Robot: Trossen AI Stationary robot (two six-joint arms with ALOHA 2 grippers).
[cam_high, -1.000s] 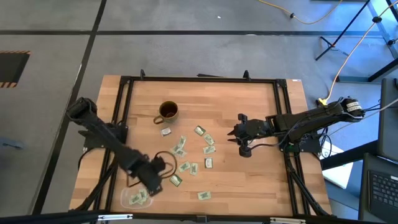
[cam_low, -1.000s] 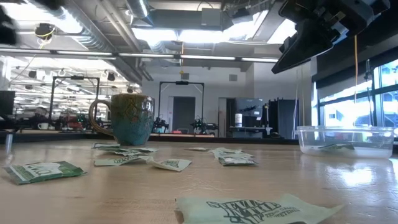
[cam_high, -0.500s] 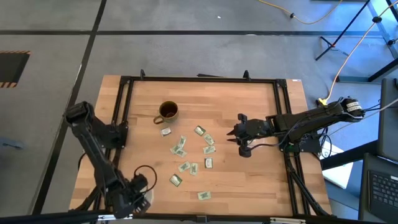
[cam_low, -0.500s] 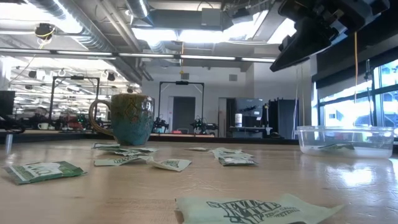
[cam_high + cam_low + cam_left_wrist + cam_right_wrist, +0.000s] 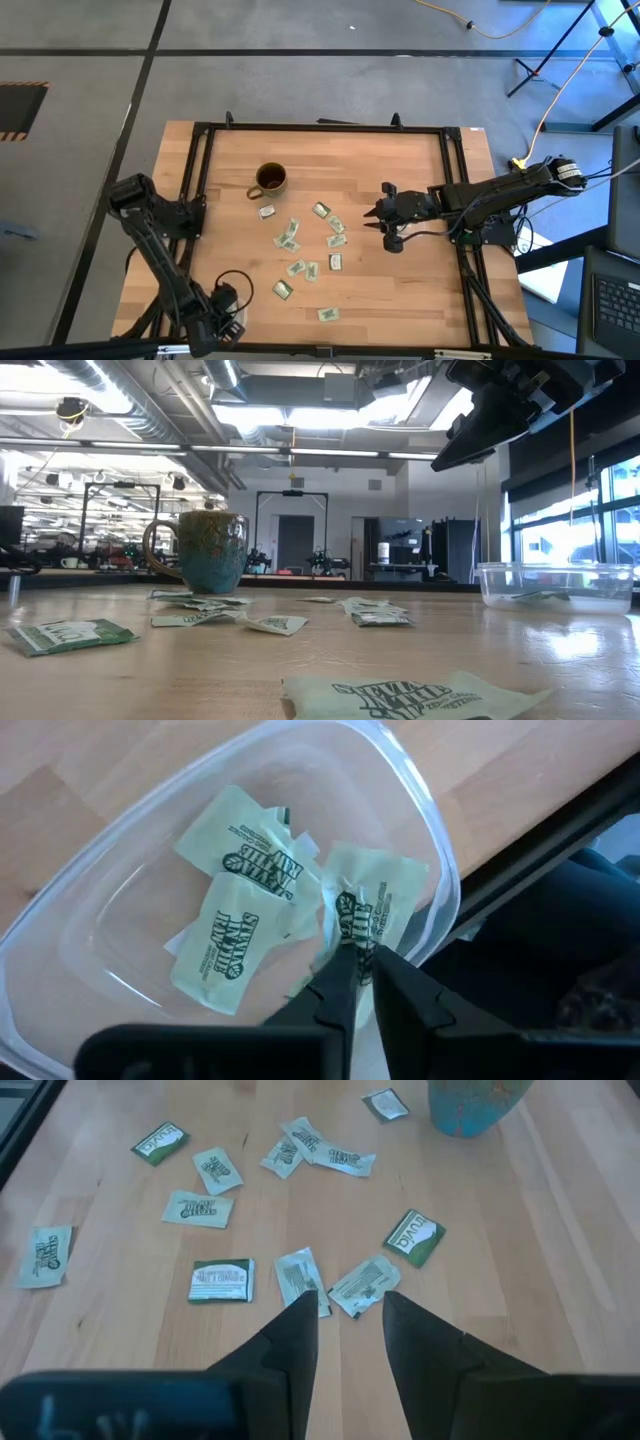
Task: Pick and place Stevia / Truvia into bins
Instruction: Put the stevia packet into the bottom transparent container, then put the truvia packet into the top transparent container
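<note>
Stevia packets (image 5: 235,910) lying in clear bin (image 5: 90,870) at table's near left corner, more (image 5: 300,250) scattered mid-table near brown mug (image 5: 270,180). Left gripper (image 5: 355,965) over bin, pinching one packet. Drop step; next, letting go. Right gripper (image 5: 345,1315) parted, empty, hovering over scattered packets.

Place: robotics lab or workshop hall | Evidence: ceiling ducts (image 5: 130,405) and strip lights (image 5: 300,452) running overhead, black frames (image 5: 292,525) and rigs standing beyond the table (image 5: 560,660), tripod (image 5: 560,45) and yellow cable (image 5: 500,30) lying on grey floor (image 5: 300,80) behind the arms.
</note>
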